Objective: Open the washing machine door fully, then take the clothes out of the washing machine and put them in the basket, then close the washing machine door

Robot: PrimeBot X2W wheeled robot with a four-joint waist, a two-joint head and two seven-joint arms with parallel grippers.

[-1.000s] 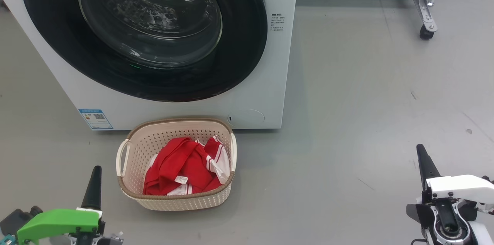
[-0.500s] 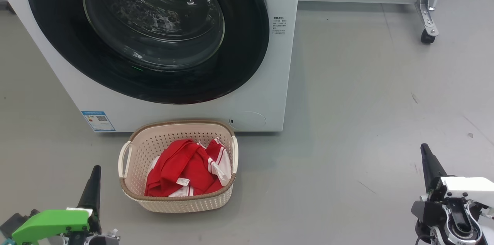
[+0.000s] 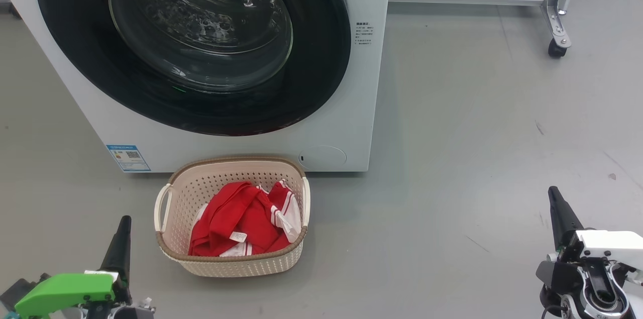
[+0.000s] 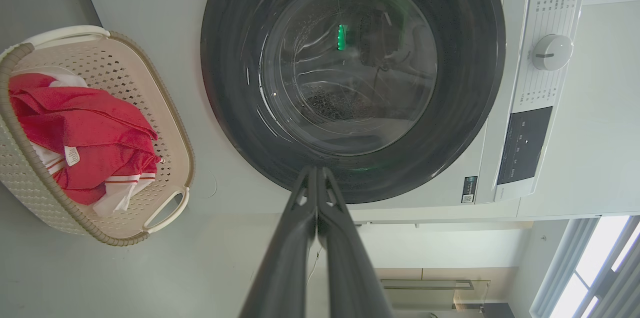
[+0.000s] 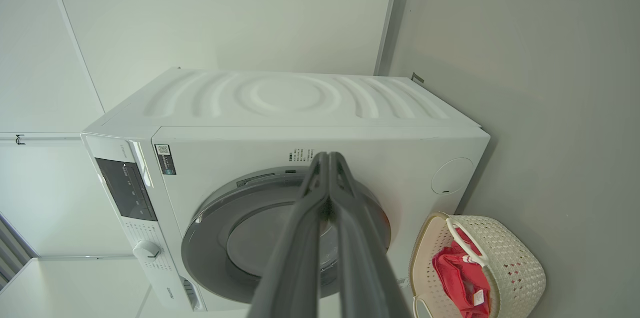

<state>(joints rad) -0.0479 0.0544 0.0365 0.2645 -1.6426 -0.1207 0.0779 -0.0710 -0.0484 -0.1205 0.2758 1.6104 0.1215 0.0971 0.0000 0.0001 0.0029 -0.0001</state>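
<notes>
On the grey floor (image 3: 477, 133), just in front of the washing machine (image 3: 351, 118), the basket (image 3: 232, 160) holds the red clothes (image 3: 228, 221) in a loose heap, and the washing machine door (image 3: 321, 63) sits shut, flush against the white front. Low at the near left, the left fingers (image 3: 119, 251) are pressed together with nothing between them, near the basket's left handle but apart from it; well off to the right, the right fingers (image 3: 560, 213) are likewise closed on nothing, over the floor
</notes>
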